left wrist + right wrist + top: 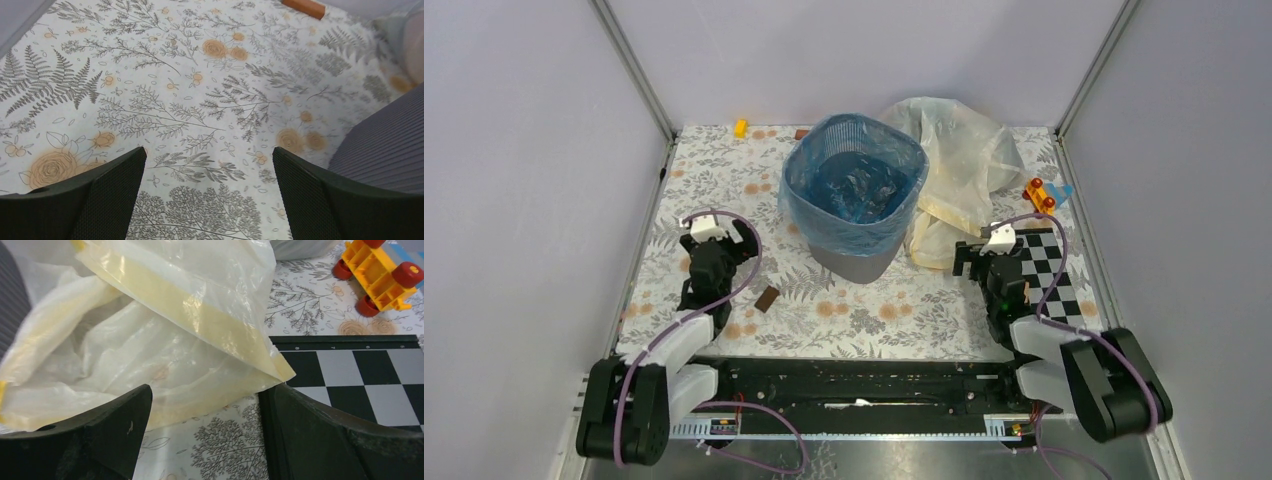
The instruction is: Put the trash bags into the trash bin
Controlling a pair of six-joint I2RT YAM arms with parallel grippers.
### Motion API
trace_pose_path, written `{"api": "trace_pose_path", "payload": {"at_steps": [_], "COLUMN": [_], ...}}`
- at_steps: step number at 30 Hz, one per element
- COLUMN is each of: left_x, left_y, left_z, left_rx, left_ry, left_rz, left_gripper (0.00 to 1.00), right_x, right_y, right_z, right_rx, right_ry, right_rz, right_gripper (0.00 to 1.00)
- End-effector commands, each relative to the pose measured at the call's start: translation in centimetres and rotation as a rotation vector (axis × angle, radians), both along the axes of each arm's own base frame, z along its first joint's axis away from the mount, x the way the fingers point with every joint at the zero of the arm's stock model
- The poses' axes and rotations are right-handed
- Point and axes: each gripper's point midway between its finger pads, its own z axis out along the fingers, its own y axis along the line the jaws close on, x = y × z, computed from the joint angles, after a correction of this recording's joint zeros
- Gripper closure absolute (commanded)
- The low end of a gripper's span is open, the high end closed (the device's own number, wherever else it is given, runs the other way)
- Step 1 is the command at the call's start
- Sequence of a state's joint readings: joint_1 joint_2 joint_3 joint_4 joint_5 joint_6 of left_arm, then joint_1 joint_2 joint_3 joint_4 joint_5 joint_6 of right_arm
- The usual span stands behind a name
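At the lower left of the top view, the left gripper [718,228] is hovering over the floral tabletop [874,315] with its jaws spread wide and nothing between them. A small brown block [767,298] is lying near it. At lower right, the right gripper [991,252] is also gaping empty, at the edge of the pale yellowish trash bag [959,165] and beside a checkerboard [1052,275]. In the centre, the trash bin [856,265] is standing upright, lined with a blue bag [824,215]. The pale bag is lying crumpled just to its right.

Plain lavender-grey walls [524,200] enclose a floral-patterned tabletop [864,310].
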State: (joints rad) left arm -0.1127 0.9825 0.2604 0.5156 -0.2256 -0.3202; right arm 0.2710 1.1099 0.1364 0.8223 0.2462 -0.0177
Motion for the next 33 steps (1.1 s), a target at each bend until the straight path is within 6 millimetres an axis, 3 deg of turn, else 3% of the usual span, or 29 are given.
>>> {"api": "trace_pose_path", "payload": {"at_steps": [1, 6, 9, 13, 18, 21, 33], "left_x": [1.3, 2.0, 3.1, 3.8, 5.3, 4.9, 5.0], "left_y": [1.1, 1.2, 1.3, 2.2, 1.6, 1.1, 0.0], "left_z": [2.0, -0.7, -1.0, -1.1, -1.8, -2.3, -2.9], "left_rx": [0.127, 0.105, 0.108, 0.128, 0.149, 0.186, 0.215], "left_ry": [-0.112, -0.110, -0.089, -0.077, -0.040, -0.123, -0.099], "left_rz": [0.011, -0.032, -0.046, -0.026, -0.080, -0.121, -0.180], "left_gripper": [0.01, 0.01, 0.01, 0.01, 0.03, 0.03, 0.01], "right_x": [2.2, 3.5, 3.9, 4.6, 5.3, 5.3, 5.3], "right_y": [-2.3, -3.8, -6.1, -7.4, -7.4, -7.4, -7.4], "right_z": [4.0, 1.7, 1.0, -0.5, -0.8, -0.7, -0.6], "right_rx": [-0.066, -0.015, 0.051, 0.081, 0.062, 0.068, 0.065], "right_ry": [-0.212, -0.173, -0.209, -0.111, -0.085, -0.084, -0.089], "right_rz": [-0.087, -0.101, -0.187, -0.281, -0.276, -0.279, -0.279], "right_gripper": [0.00, 0.01, 0.01, 0.00, 0.00, 0.00, 0.00]}}
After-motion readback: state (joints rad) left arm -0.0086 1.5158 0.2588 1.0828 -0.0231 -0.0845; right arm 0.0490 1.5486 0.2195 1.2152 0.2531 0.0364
